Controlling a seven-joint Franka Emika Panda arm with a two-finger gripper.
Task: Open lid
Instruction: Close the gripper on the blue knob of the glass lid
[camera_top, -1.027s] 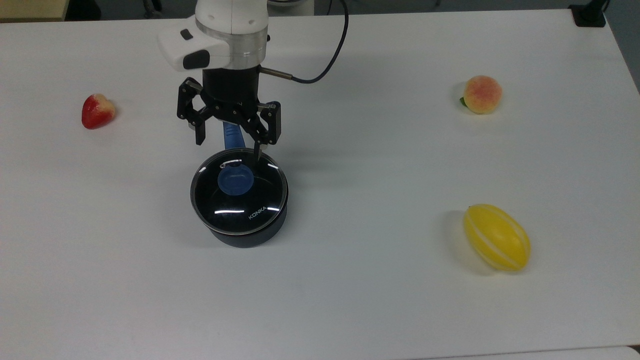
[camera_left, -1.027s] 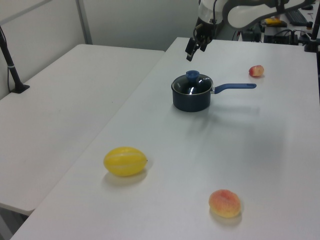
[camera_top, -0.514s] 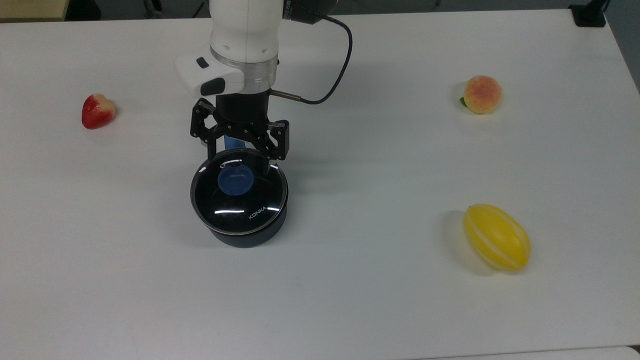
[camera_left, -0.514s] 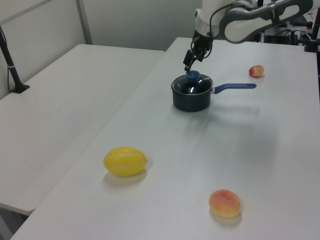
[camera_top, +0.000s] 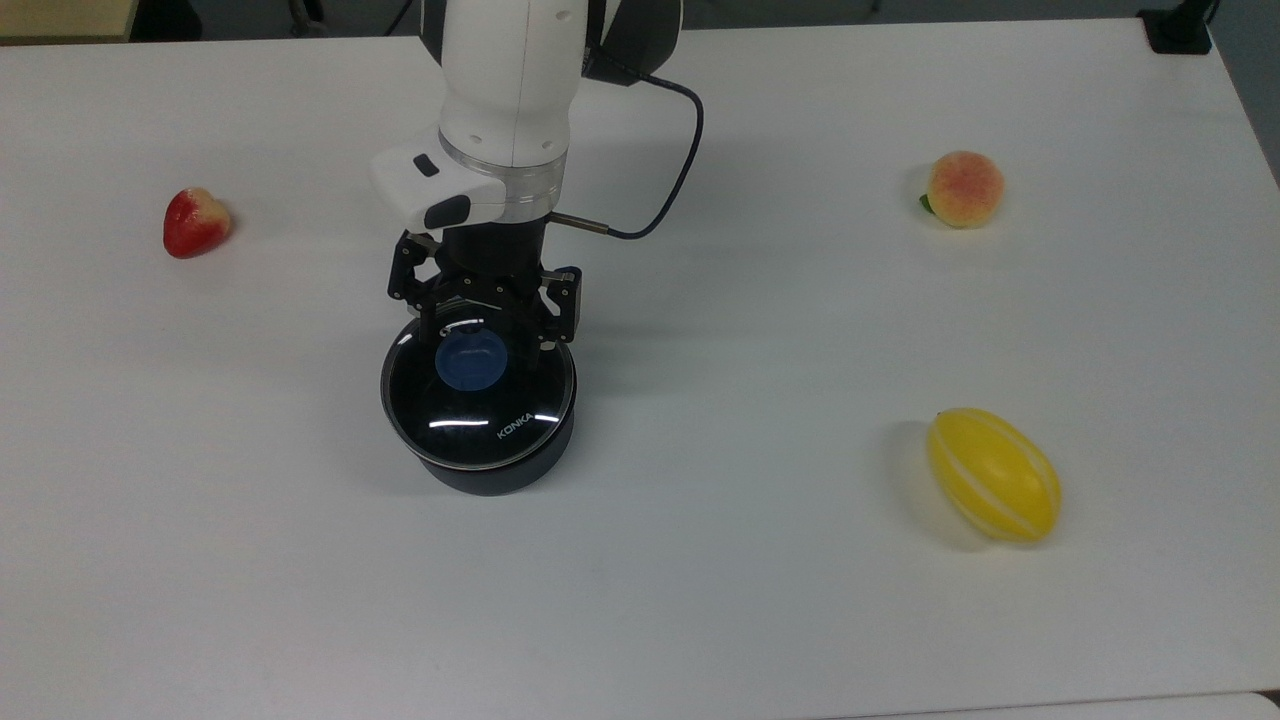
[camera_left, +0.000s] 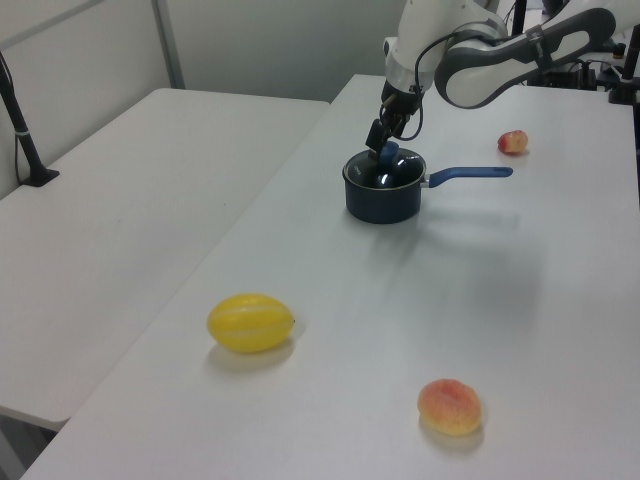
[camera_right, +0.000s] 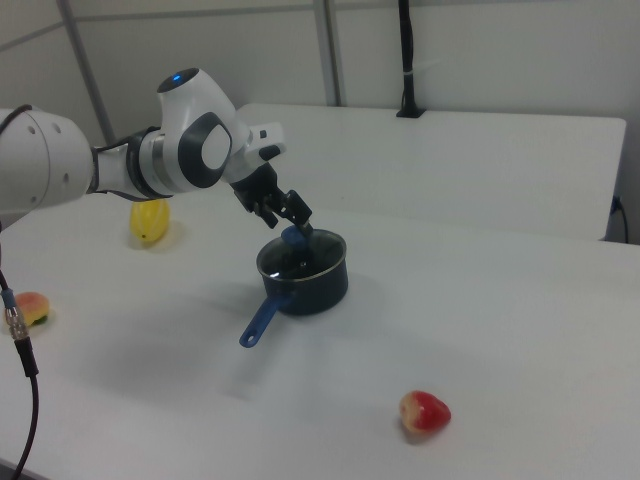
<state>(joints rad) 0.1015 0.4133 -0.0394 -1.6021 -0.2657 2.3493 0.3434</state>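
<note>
The round glass lid (camera_top: 490, 410) with its steel rim and "KONKA" lettering sits flat on the black saucepan (camera_top: 500, 470). Its blue knob (camera_top: 470, 362) is at the centre. My gripper (camera_top: 478, 352) hangs open just above the lid, one finger on each side of the knob, not closed on it. In the left view the gripper (camera_left: 384, 150) is right at the knob on the lid (camera_left: 384, 174). In the right view the gripper (camera_right: 297, 232) reaches down onto the lid (camera_right: 297, 262). The pan's blue handle (camera_left: 470, 175) sticks out towards the left view's right.
On the white table (camera_top: 700, 620) lie a red strawberry (camera_top: 195, 222), a peach (camera_top: 964, 188) and a yellow melon (camera_top: 994, 475), all well away from the pan. A black cable (camera_top: 668, 160) loops off the arm's wrist.
My gripper has come almost straight down until its open fingers straddle the blue knob. The lid and pan have not moved.
</note>
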